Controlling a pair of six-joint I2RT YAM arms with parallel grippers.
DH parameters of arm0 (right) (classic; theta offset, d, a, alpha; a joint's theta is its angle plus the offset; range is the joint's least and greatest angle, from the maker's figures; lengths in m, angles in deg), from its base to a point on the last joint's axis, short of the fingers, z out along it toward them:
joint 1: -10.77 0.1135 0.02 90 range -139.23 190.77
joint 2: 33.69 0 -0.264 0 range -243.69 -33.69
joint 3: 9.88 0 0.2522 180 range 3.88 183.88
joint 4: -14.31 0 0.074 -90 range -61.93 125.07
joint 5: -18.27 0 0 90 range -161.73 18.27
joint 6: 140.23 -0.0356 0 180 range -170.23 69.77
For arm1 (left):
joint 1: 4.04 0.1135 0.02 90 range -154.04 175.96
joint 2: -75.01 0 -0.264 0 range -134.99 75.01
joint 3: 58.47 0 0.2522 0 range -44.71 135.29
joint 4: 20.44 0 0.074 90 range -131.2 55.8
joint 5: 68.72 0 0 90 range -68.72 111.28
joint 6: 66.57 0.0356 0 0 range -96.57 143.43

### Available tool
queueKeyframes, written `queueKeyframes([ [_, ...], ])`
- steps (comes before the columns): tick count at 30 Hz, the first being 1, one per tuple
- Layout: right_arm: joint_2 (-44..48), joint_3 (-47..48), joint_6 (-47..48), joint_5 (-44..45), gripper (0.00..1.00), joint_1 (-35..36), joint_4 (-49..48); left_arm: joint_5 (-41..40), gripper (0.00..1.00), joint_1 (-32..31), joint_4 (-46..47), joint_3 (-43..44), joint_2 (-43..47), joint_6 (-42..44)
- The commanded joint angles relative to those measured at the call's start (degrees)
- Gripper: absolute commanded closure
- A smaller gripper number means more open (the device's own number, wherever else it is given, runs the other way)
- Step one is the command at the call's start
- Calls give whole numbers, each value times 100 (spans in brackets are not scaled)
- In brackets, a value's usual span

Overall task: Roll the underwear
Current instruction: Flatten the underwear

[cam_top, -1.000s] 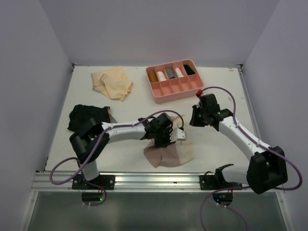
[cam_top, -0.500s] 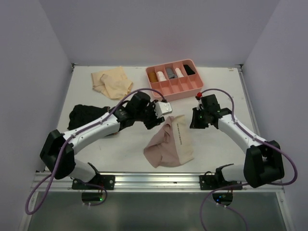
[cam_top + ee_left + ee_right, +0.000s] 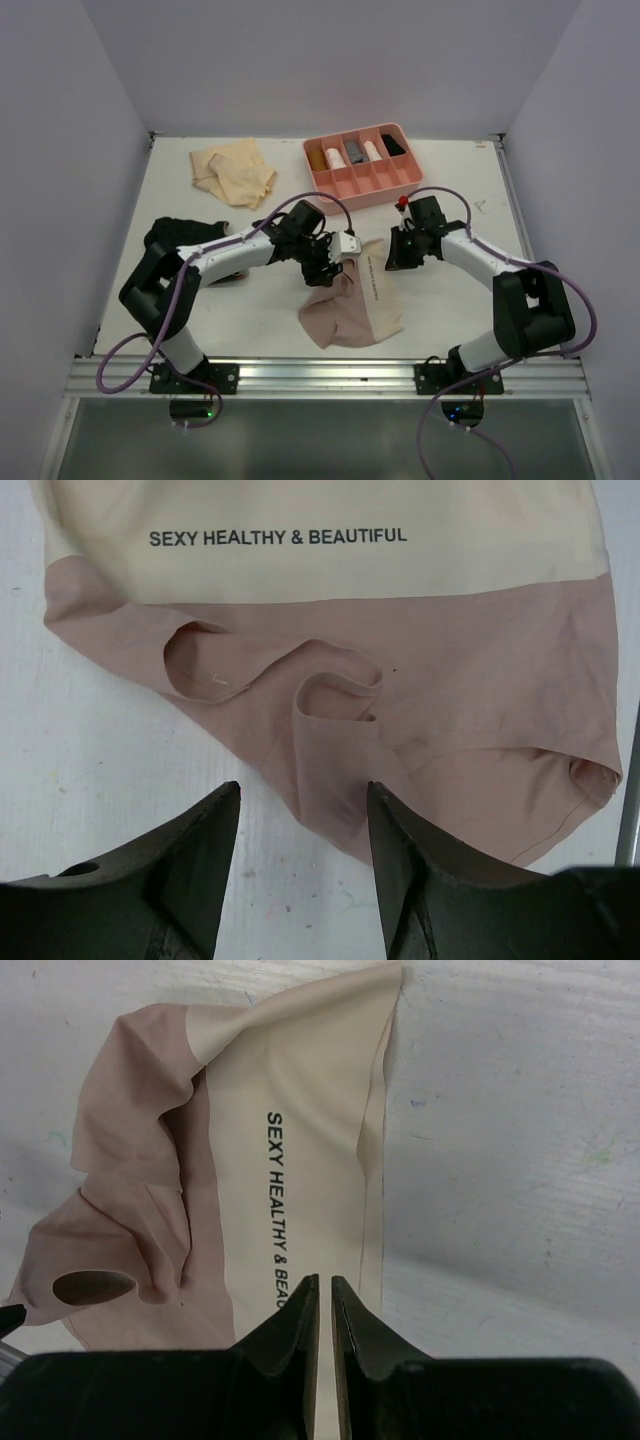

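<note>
Pale lilac walls close in a white counter (image 3: 450, 300), with both arms bolted at its near edge. The dusty pink underwear (image 3: 345, 310) lies rumpled at the middle front of the counter, between the two arms. Its cream band (image 3: 372, 275) runs up its right side and is printed SEXY HEALTHY & BEAUTIFUL. The left claw (image 3: 335, 262) hangs at the garment's upper left edge. In the left wrist view its fingers (image 3: 200, 850) stand wide apart, a raised fold of the pink cloth (image 3: 480, 710) lies on the counter under the gap, and nothing is pinched. The right claw (image 3: 392, 255) is low at the band's right edge. In the right wrist view its fingers (image 3: 290, 1330) are closed to a thin slit above the band (image 3: 300, 1100), and no cloth shows caught between them. The black underwear (image 3: 175, 238) is bunched at the left side, beside the left arm. The pale tan underwear (image 3: 235, 170) lies loosely spread at the far left. A pink divided tray (image 3: 370, 193) sits at the far edge, right of centre, and small rolled cloths (image 3: 352, 154) stand in its far row of compartments.
</note>
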Motion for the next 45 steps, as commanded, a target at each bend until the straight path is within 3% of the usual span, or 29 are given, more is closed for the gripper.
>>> queueKeyframes([
  [1,-136,269,80,-237,86,10,-350,448,43,9,161,214,-197,391],
  [8,-382,383,18,-404,85,19,-605,792,44,53,134,294,-513,621],
  [12,-452,436,9,-501,84,36,-728,932,51,97,152,346,-645,594],
  [17,-751,515,80,-439,84,124,-667,1020,81,150,169,303,-558,489],
  [18,-847,497,80,-440,84,142,-693,986,95,193,178,215,-444,463],
  [19,-874,480,71,-448,84,185,-710,950,100,211,178,171,-400,401],
  [29,-1191,252,-52,500,87,493,-614,72,100,844,547,-752,487,-592],
  [38,-866,84,-61,826,89,493,-561,-1598,100,1415,1329,-1341,612,-1620],
  [41,-699,67,-35,730,89,493,-526,-1827,85,1512,1478,-1332,594,-1761],
  [45,-269,75,9,554,86,493,-421,-2300,54,1617,1698,-1333,822,-1814],
])
